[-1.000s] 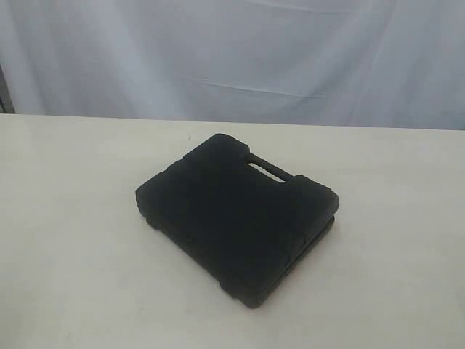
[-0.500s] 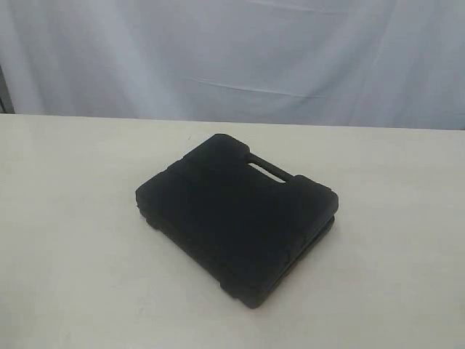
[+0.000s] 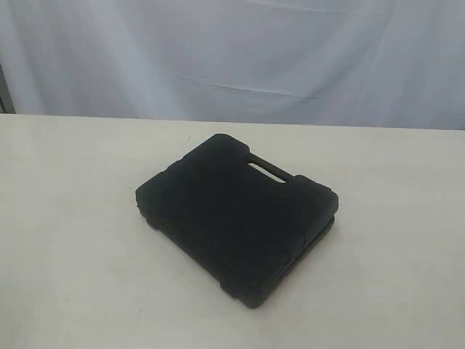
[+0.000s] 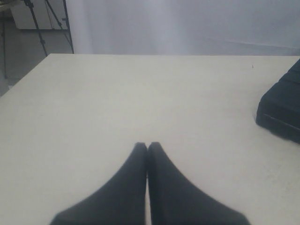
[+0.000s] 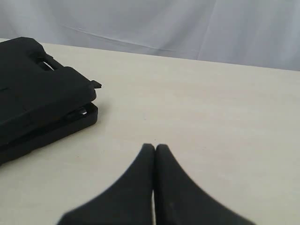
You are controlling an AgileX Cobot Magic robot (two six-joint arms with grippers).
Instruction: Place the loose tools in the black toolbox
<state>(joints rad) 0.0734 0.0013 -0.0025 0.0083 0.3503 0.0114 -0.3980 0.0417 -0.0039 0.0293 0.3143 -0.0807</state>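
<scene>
The black toolbox (image 3: 236, 214) lies flat on the table with both halves folded together, its slot handle (image 3: 267, 170) toward the back. Its corner (image 4: 281, 110) shows in the left wrist view, and its handle side (image 5: 37, 91) in the right wrist view. None of the loose tools shows in any view. My left gripper (image 4: 147, 146) hovers over bare table, shut and empty, off to the side of the toolbox. My right gripper (image 5: 154, 147) is likewise shut and empty, on the other side of the toolbox. Neither gripper appears in the exterior view.
The cream table (image 3: 73, 240) runs back to a pale curtain (image 3: 232, 51). A tripod (image 4: 44, 26) stands beyond the table's far corner in the left wrist view.
</scene>
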